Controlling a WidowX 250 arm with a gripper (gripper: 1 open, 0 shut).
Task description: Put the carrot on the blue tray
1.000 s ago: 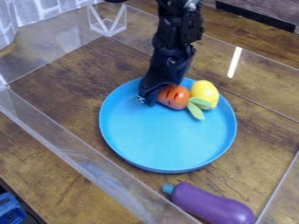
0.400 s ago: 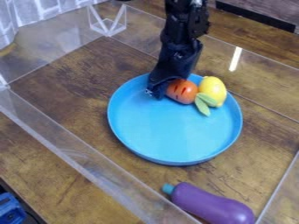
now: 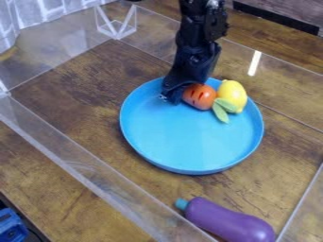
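Observation:
The carrot (image 3: 199,96), orange with green leaves trailing to its right, lies on the far part of the blue tray (image 3: 177,140). My black gripper (image 3: 186,93) comes down steeply from above. Its fingers are shut on the carrot's left end, right at the tray's surface. The fingertips are partly hidden behind the carrot.
A yellow round fruit (image 3: 232,94) rests on the tray, touching the carrot's right side. A purple eggplant (image 3: 229,223) lies on the wooden table near the front right. Clear plastic walls (image 3: 70,156) fence the table on the left and at the front.
The blue tray, carrot and yellow fruit have slid slightly right and away, together with the gripper. The grip on the carrot is unchanged.

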